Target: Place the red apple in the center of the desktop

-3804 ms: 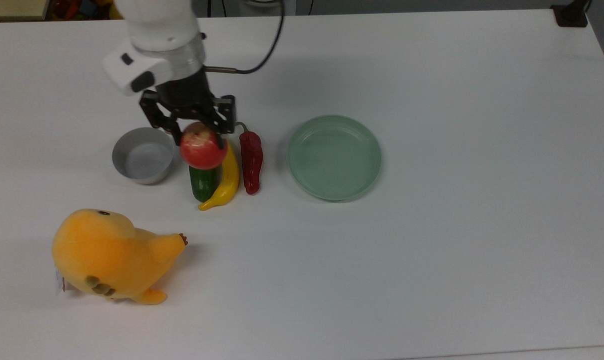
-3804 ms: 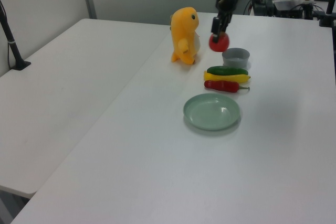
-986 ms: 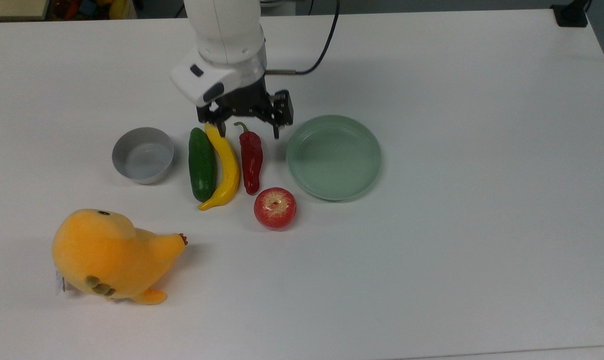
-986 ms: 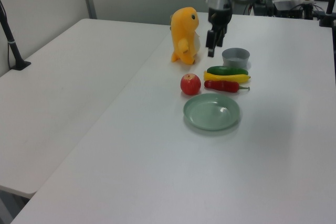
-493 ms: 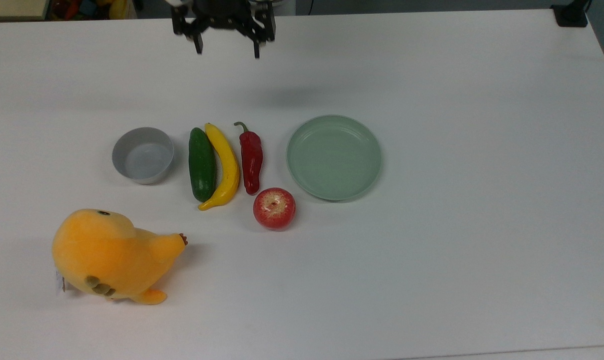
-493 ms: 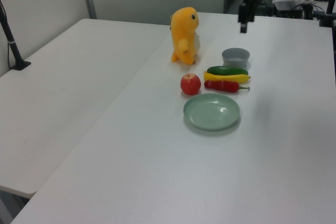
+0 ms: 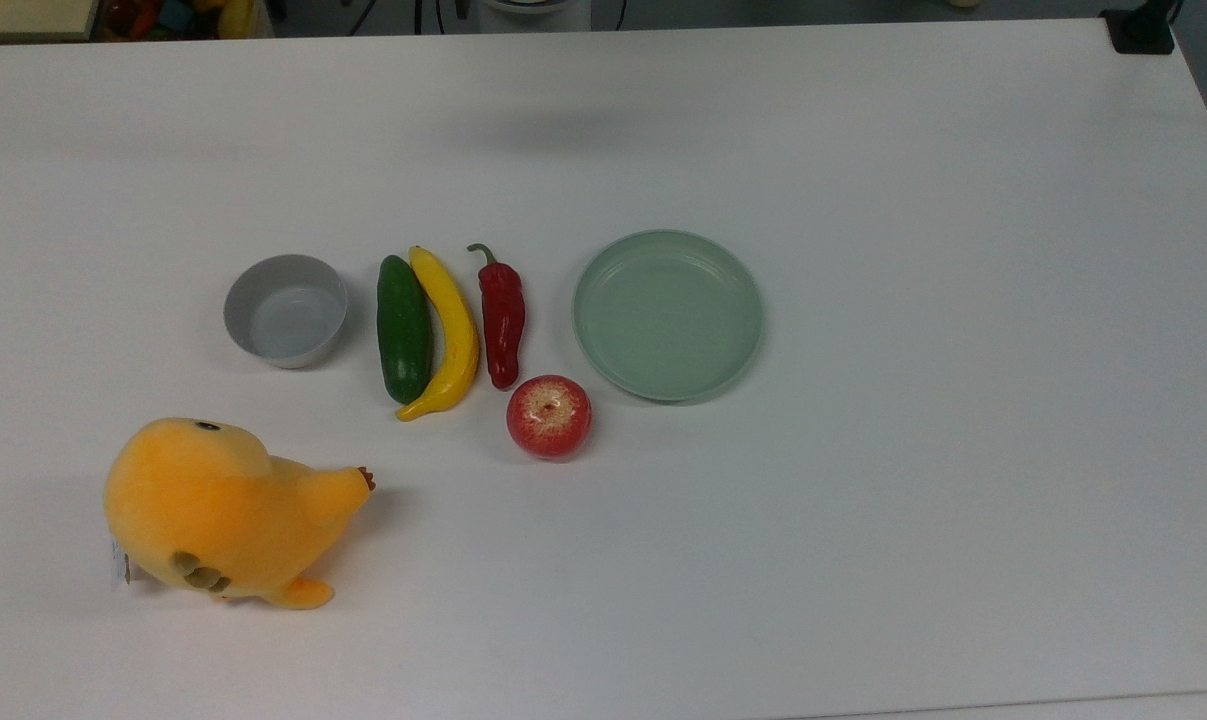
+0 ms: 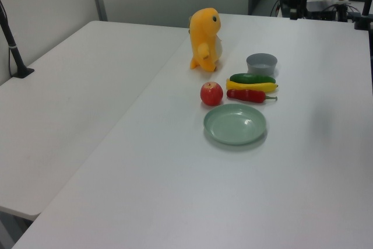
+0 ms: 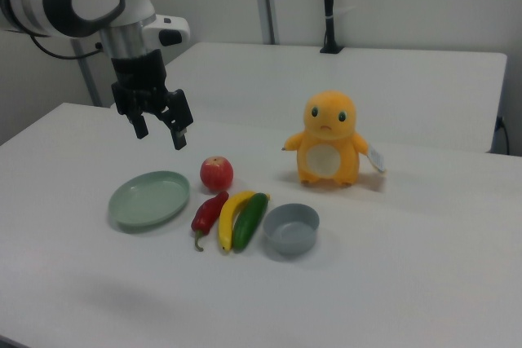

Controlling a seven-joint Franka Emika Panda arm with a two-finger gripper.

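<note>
While the arm hangs at the right view's upper left:
Gripper (image 9: pixel 157 130): fingers spread apart, holding nothing, high up and well back from the green plate (image 9: pixel 149 199).
Red apple (image 7: pixel 549 416): upright on the desktop (image 7: pixel 863 520), near the top view's centre, just below the chili pepper (image 7: pixel 502 316), apart from the plate.
Plush toy (image 7: pixel 218 512): top view's lower left.

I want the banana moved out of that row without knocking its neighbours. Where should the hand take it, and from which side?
Probably from straight above, at the banana's lower curved end in the top view, where it bends in under the cucumber's lower end and lies past the chili pepper's tip. Higher up, the cucumber lies tight against it, leaving no finger room. The hand hangs open above the table.
</note>
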